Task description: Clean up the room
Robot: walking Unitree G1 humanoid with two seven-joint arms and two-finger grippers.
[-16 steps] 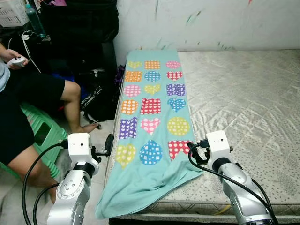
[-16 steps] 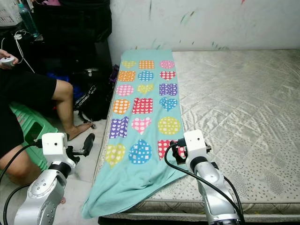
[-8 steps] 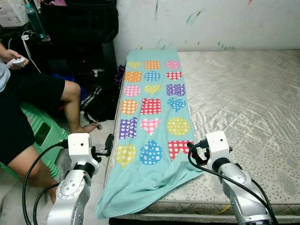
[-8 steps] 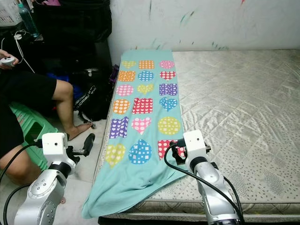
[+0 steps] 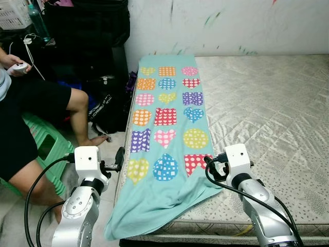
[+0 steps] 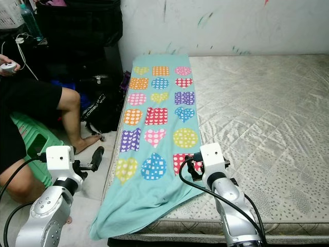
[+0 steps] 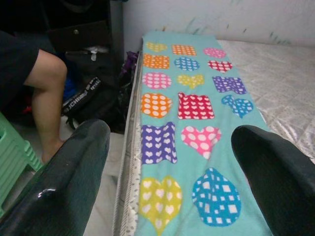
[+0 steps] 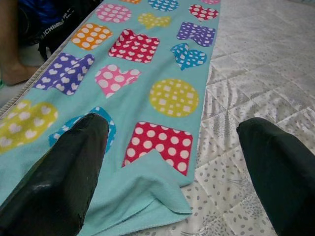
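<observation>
A teal blanket (image 5: 164, 139) with bright dotted hearts and shapes is lying along the left side of the mattress (image 5: 267, 113), its near end hanging over the edge. The left gripper (image 5: 120, 157) is hovering beside the bed, just off the blanket's left edge, fingers (image 7: 74, 182) spread wide. The right gripper (image 5: 211, 165) is hovering over the blanket's near right corner, fingers (image 8: 69, 167) spread too. Its wrist view is showing that corner folded up. The head views are showing a person (image 5: 31, 113) sitting on a green stool (image 5: 46, 144), holding a controller (image 5: 19, 66).
</observation>
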